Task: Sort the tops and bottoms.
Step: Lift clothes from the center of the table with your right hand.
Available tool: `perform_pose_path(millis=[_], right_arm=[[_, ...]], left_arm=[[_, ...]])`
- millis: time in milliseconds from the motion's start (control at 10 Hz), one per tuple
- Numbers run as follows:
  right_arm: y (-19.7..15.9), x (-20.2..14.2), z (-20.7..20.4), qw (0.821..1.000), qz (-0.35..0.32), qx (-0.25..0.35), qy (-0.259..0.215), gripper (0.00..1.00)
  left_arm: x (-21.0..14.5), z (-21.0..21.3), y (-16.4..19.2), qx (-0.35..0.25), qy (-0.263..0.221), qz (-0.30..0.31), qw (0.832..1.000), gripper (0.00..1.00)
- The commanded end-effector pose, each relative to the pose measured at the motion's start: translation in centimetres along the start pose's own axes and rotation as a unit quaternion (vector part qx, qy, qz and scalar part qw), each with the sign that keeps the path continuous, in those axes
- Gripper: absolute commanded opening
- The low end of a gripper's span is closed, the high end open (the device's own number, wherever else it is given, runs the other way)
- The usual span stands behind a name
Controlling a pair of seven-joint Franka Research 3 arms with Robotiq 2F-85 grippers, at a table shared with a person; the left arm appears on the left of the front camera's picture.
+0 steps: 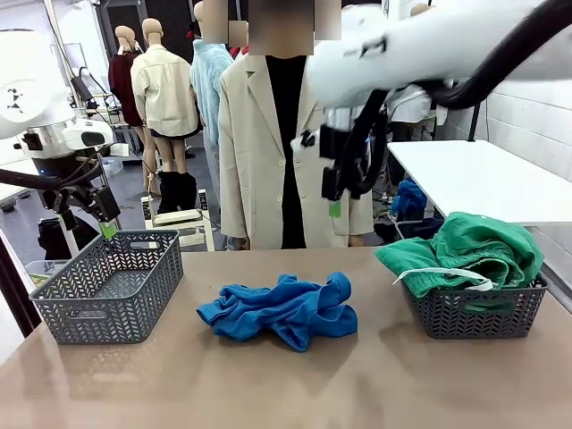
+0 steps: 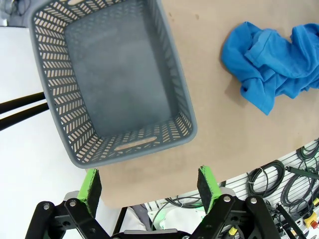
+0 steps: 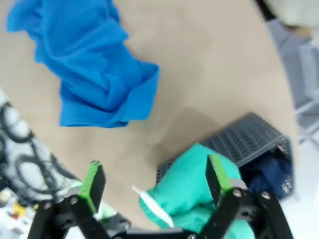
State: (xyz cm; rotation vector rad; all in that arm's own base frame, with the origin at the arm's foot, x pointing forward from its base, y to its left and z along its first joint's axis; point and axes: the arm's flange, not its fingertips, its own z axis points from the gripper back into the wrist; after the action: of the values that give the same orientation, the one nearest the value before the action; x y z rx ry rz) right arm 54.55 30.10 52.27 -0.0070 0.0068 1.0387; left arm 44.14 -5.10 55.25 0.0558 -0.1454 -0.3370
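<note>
Left tool (image 2: 149, 183): sat low in the left wrist view, green pads spread wide and nothing between them, hanging over the near edge of the bench; in the front view it (image 1: 105, 225) hovered at mid left, just above the left basket's far rim.

Right tool (image 3: 155, 183): released too, its fingers apart at the bottom of the right wrist view with no cloth between them; in the front view it (image 1: 338, 183) hung high, right of centre, in front of the person's beige coat (image 1: 255, 143).

Blue top (image 1: 281, 310): crumpled in a heap at the centre of the bench, well clear of both baskets; in the left wrist view it (image 2: 276, 55) lay at upper right, in the right wrist view (image 3: 87, 64) at upper left.

Green bottoms (image 1: 474, 250): piled high in the right basket at right of the front frame, spilling over its rim, the white drawstring (image 1: 442, 274) draped across the front; in the right wrist view they (image 3: 194, 184) bulged at lower centre.

Navy bottoms (image 3: 271, 172): a dark patch tucked in the same basket, at lower right of the right wrist view.

Left basket (image 1: 63, 308): grey mesh, at the left of the bench, its floor bare in the left wrist view (image 2: 184, 94).

Right basket (image 1: 478, 315): grey mesh, at the right of the bench.

Bench (image 1: 268, 384): tan top, carrying both baskets and the heap.
</note>
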Motion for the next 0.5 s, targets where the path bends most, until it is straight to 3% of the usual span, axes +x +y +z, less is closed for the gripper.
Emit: perform_pose_path(millis=[0, 200, 400], right_arm=[[-1.0, 2.6, -1.1, 0.996, 0.084, 0.000, 0.031, 1.00], [-0.2, 3.8, -4.4, 0.991, 0.135, 0.017, 0.014, 1.00], [1.7, 3.7, -7.3, 0.991, 0.130, 0.024, -0.017, 1.00]], left_arm=[[0.0, 0.3, 0.3, 0.006, 0.005, 0.004, 1.000, 1.00], [0.0, 0.3, 0.3, 0.006, 0.005, 0.004, 1.000, 1.00], [0.0, 0.3, 0.3, 0.006, 0.005, 0.004, 1.000, 1.00]])
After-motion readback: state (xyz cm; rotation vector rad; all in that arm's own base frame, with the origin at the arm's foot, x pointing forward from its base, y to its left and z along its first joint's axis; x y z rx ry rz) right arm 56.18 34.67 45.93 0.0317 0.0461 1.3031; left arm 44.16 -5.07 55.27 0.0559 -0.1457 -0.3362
